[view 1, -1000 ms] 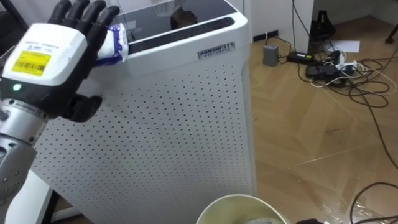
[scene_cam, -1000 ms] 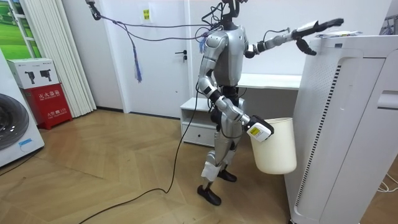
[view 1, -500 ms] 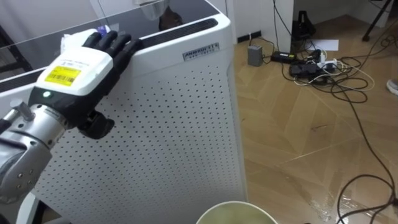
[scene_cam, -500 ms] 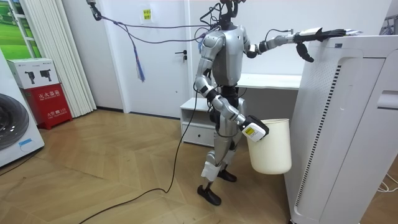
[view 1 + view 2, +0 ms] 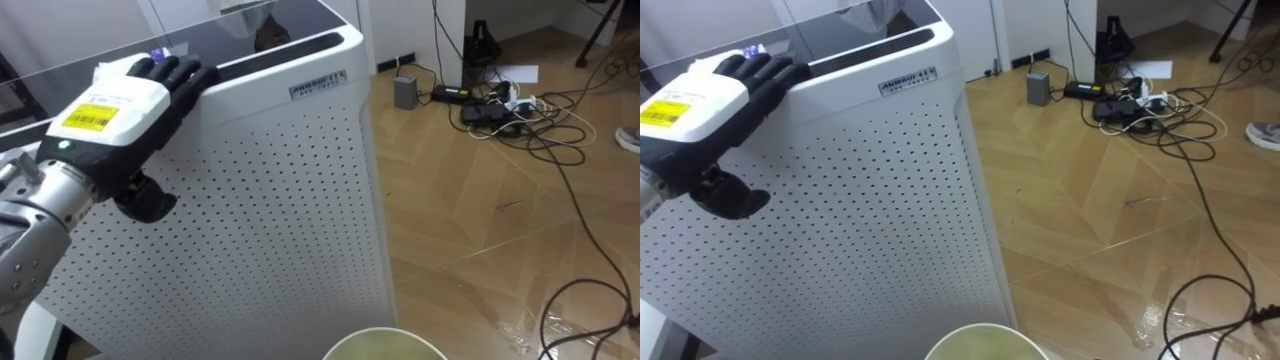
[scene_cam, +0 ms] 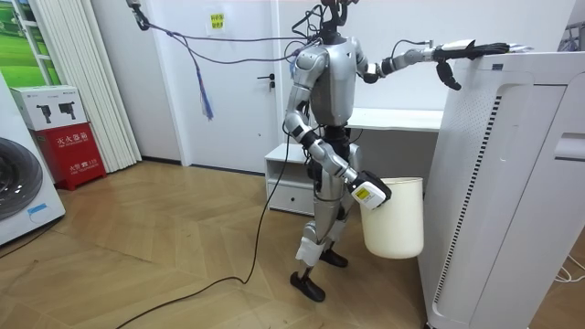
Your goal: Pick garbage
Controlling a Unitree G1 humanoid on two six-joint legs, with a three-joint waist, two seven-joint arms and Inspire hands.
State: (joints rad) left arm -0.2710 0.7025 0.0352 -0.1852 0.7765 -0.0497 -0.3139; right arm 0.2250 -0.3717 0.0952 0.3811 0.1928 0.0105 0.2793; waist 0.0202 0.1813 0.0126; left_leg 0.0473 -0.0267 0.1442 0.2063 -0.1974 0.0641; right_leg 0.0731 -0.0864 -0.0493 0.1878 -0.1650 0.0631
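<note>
The garbage [image 5: 152, 56] lies mostly hidden under the left hand [image 5: 110, 110] on top of the air purifier [image 5: 300, 180], with just a white-and-blue scrap peeking out. The white bucket [image 5: 385, 342] is cut off by the eye views' lower edge. How the right hand [image 6: 369, 192] meets it is too small to tell.

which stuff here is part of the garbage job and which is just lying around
Job: left hand, wrapper under it, bin, right hand at the bin.
Lying about: air purifier, cables, washing machine, red box.
</note>
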